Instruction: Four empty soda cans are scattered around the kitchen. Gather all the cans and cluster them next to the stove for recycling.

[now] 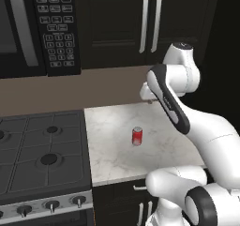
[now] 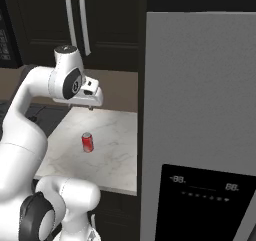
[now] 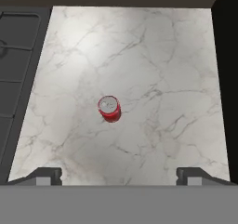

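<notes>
One red soda can [image 1: 137, 136] with a silver top stands upright in the middle of the white marble counter [image 1: 112, 159], a short way right of the stove [image 1: 42, 154]. From the other side the can [image 2: 87, 142] stands alone on the marble. My gripper [image 1: 149, 100] hangs high over the front of the counter and points down, well above the can. In the hand view the can [image 3: 109, 108] lies ahead of my gripper [image 3: 118, 174], whose fingertips [image 3: 46, 174] stand wide apart with nothing between them. The gripper [image 2: 90, 106] is open.
A black microwave [image 1: 37, 28] with a keypad hangs over the stove. Dark upper cabinets [image 1: 150, 18] run above the counter. A tall grey fridge [image 2: 200, 110] walls off the counter's right side. Dark lower cabinets sit under the counter's front edge.
</notes>
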Tool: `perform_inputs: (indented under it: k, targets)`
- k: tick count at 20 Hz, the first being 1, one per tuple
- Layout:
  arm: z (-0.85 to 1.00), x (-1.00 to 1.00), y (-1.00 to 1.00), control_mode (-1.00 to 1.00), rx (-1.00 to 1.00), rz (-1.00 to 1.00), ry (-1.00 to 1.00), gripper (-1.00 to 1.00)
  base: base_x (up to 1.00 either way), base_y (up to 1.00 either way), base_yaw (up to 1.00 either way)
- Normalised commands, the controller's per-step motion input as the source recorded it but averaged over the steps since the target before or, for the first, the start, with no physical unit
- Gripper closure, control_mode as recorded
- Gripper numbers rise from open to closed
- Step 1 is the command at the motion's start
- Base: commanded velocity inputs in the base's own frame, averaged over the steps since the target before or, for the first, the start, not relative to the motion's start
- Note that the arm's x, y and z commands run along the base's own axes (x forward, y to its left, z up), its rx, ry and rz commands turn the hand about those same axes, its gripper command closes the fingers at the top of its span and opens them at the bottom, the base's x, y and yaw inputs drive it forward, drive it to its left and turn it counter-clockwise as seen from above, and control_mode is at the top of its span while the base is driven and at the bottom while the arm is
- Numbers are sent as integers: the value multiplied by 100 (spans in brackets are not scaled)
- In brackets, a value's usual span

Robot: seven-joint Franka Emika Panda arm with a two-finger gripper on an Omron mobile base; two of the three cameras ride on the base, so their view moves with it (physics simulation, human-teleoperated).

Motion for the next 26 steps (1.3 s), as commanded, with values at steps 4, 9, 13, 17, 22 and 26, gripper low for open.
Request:
perform_inputs:
  k: [4, 9, 13, 17, 22, 26]
  targets:
    - [-14, -2, 15, -100, 0, 0, 3, -100, 0, 0, 0]
    - [-13, -16, 18, -100, 0, 0, 0, -100, 0, 0, 0]
    - [-10, -11, 14, -100, 0, 0, 5, -100, 0, 0, 0]
    - [-9, -15, 8, -100, 0, 0, 6, -100, 0, 0, 0]
    - [-7, -20, 6, -100, 2, 0, 4, -100, 0, 0, 0]
    - [-7, -16, 5, -100, 2, 0, 4, -100, 0, 0, 0]
